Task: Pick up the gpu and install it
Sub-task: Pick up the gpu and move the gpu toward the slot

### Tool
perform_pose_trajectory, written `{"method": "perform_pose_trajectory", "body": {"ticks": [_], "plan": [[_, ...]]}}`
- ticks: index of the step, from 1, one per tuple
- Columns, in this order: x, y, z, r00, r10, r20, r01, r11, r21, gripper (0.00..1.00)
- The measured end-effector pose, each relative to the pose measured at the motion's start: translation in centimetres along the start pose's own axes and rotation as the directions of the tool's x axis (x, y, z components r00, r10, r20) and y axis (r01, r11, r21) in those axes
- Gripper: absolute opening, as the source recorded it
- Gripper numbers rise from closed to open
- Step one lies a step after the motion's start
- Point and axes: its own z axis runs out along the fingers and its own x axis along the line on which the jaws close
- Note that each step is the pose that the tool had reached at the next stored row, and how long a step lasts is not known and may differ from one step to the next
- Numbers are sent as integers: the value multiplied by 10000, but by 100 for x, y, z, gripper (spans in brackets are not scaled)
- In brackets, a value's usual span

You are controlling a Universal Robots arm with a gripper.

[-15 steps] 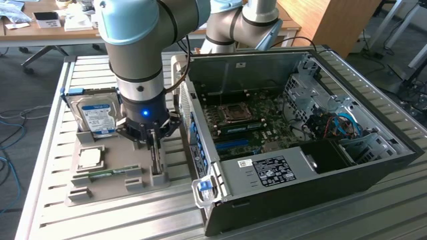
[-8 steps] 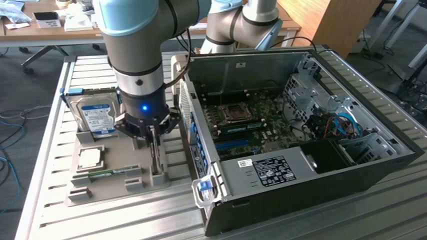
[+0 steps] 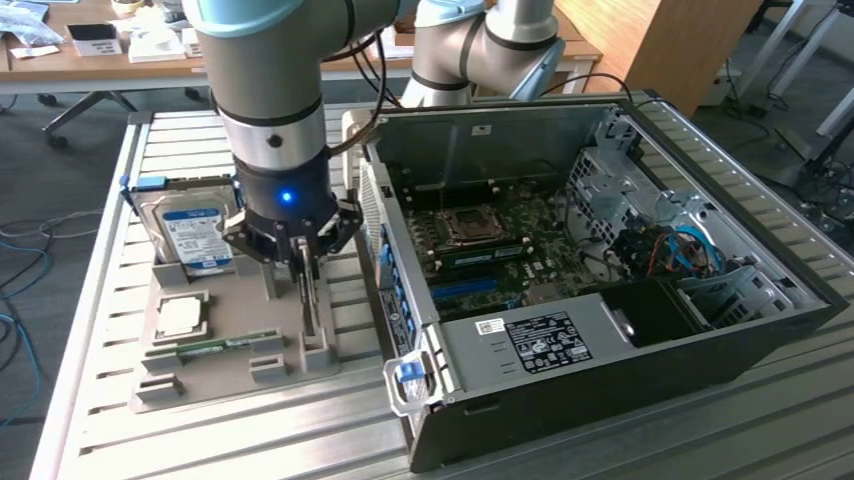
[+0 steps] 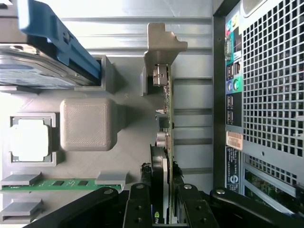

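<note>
Gripper clamps gpu on edge, lengthwise beside case.

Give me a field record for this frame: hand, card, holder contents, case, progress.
hand: closed on the graphics card, one finger on each face
graphics card: held on edge just above its slot of the gray holder
still in holder: hard drive, processor chip, memory stick
computer case: side panel off, beside the holder on the exterior view's right
progress: card gripped, being lifted out, not yet installed
</note>
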Motion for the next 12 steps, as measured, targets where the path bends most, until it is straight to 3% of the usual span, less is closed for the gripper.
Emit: {"method": "perform_pose_trajectory", "body": {"ticks": [5,12], "plan": [[-3,6,-131,10000,-7,0,7,10000,-1,27],[-6,11,-222,10000,-10,0,10,10000,-1,27]]}}
